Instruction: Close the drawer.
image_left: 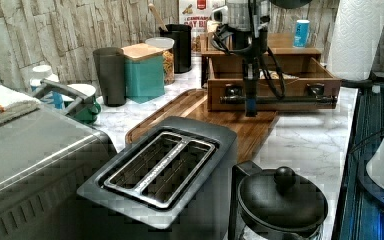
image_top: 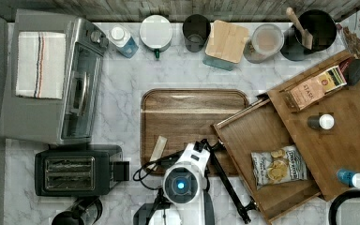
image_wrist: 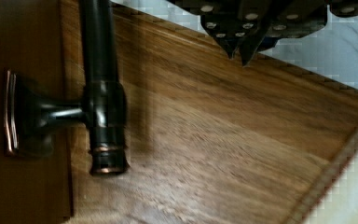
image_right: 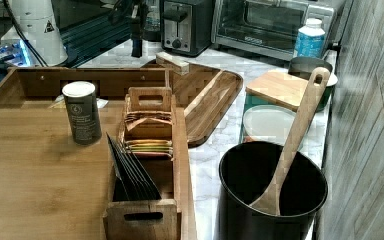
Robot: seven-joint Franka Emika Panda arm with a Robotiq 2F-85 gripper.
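toaster (image_left: 165, 170) sits nearest in the left view. drawer (image_top: 258, 154) is pulled out at the top view's right, chip bag (image_top: 279, 166) inside, bar handle (image_wrist: 100, 84) cut off in the wrist view. gripper (image_wrist: 240, 46) fingertips pinched together over the tray (image_top: 187, 117), holding nothing.

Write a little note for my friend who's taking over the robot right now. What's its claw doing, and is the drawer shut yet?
Gripper: fingertips together, holding nothing, above the wooden tray beside the drawer's dark bar handle.
Drawer: pulled well out of the wooden organiser, with a chip bag lying inside.
Done: the arm is in front of the drawer front.
Left: press the drawer front or handle and slide the drawer fully in.
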